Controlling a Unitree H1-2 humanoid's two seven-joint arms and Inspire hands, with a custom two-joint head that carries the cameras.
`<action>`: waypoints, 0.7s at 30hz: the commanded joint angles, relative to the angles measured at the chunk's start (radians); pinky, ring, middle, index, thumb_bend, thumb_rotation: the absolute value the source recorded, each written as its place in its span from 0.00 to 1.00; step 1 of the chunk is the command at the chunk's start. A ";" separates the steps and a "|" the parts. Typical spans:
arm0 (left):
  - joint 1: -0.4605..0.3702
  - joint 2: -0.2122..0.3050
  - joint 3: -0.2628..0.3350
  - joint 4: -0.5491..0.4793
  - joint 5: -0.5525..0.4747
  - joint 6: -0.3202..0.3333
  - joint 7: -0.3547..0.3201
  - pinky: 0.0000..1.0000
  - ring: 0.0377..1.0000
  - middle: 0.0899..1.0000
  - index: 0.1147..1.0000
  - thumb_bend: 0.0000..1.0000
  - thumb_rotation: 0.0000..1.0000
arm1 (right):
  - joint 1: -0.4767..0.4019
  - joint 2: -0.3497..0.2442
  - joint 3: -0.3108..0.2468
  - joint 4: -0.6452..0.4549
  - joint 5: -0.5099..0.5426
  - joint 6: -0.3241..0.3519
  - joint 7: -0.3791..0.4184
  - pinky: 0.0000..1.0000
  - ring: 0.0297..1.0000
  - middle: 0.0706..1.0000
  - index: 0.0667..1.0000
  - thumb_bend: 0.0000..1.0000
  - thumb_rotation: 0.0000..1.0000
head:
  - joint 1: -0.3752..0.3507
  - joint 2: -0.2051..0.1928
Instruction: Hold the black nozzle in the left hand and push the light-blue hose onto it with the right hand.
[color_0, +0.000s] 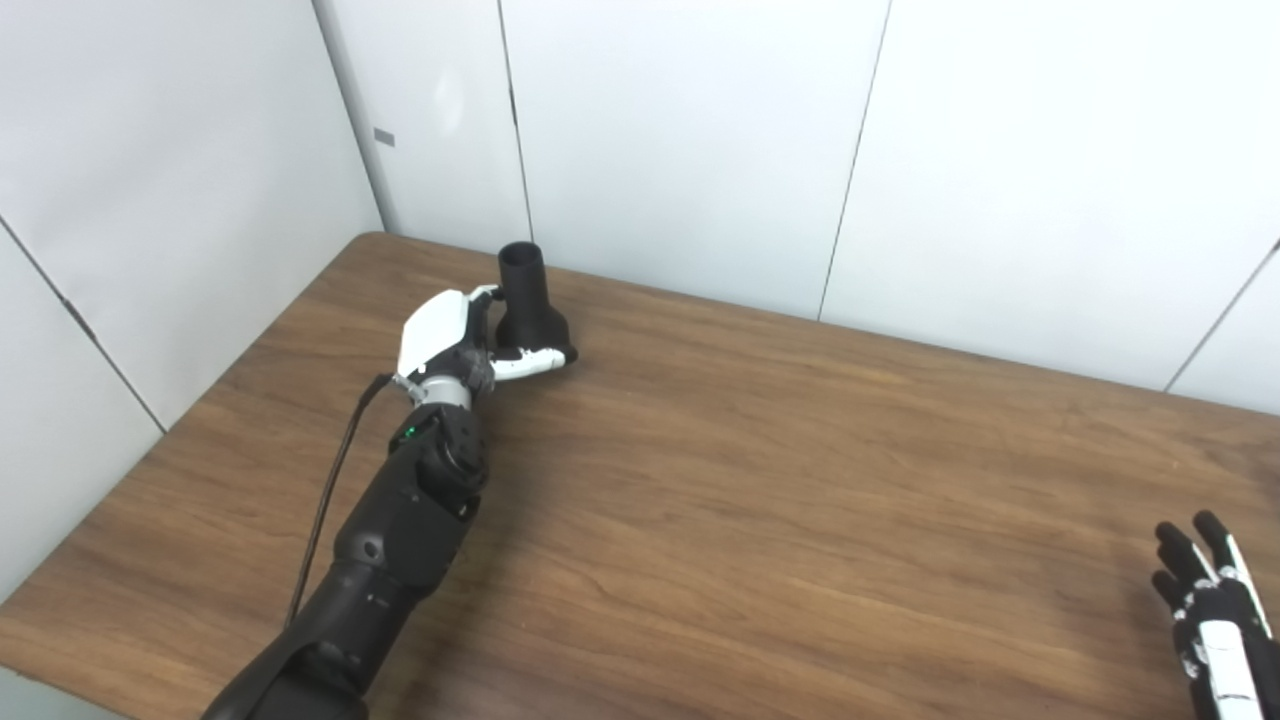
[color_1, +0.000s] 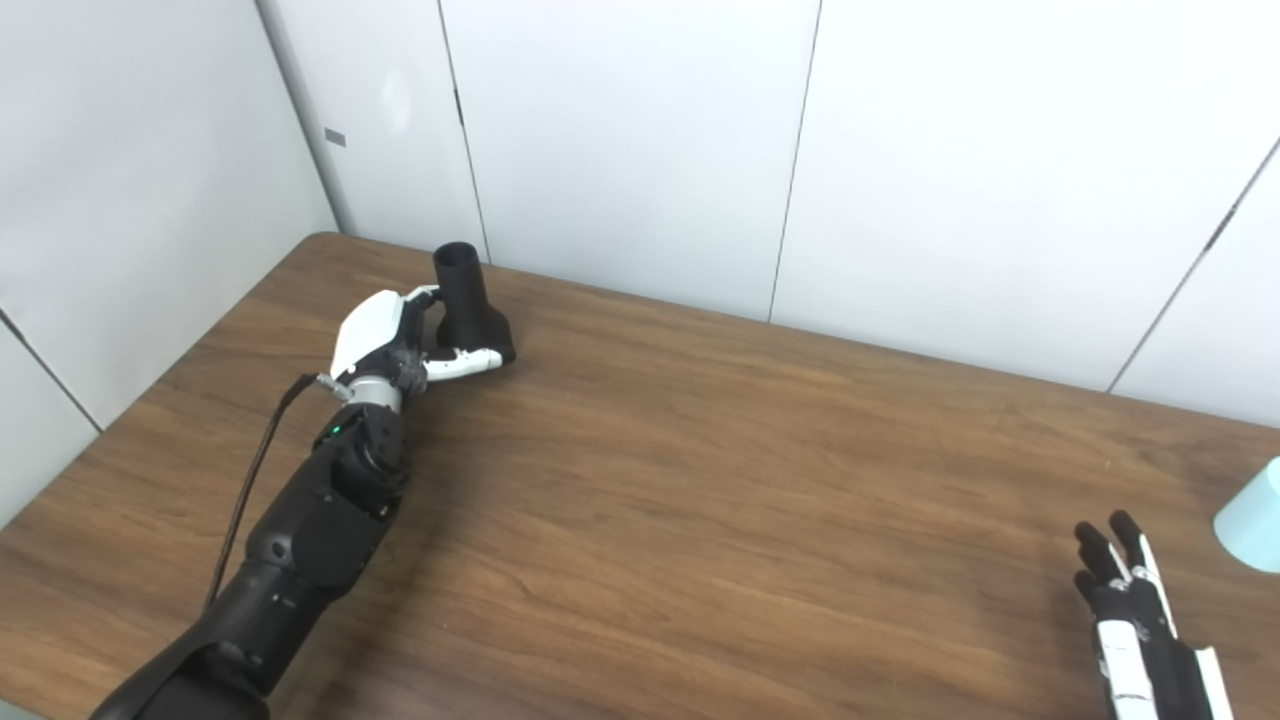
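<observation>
The black nozzle (color_0: 527, 298) stands upright on the wooden table (color_0: 760, 500) near its far left corner, narrow tube end up. My left hand (color_0: 452, 342) is wrapped around its wide base, thumb across the front and fingers behind, shut on it. The nozzle's base still rests on the table. My right hand (color_1: 1128, 605) lies low at the near right edge, fingers spread and straight, holding nothing. An end of the light-blue hose (color_1: 1252, 515) shows only in the right eye view, at the right picture edge, just beyond and right of the right hand.
White wall panels (color_0: 680, 130) rise directly behind the table's far edge, close to the nozzle. A black cable (color_0: 335, 480) runs along my left forearm. Bare wood lies between the two hands.
</observation>
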 joint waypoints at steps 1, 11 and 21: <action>-0.060 0.020 -0.005 -0.006 0.017 0.005 0.006 0.94 0.94 0.89 0.84 0.89 0.44 | 0.021 0.006 0.010 0.015 0.004 -0.029 0.005 0.97 0.96 0.92 0.98 0.36 0.86 | 0.000 0.001; -0.092 0.000 -0.044 0.086 0.023 -0.025 0.047 1.00 0.95 0.89 0.82 0.89 0.42 | 0.028 0.006 0.011 0.003 0.005 -0.015 0.005 0.97 0.96 0.92 0.99 0.39 0.87 | -0.007 0.007; -0.103 0.003 -0.065 0.133 0.019 -0.052 0.076 1.00 0.91 0.85 0.79 0.87 0.40 | 0.032 0.009 0.010 -0.012 0.008 -0.006 0.002 1.00 0.94 0.89 0.99 0.40 0.88 | -0.009 0.014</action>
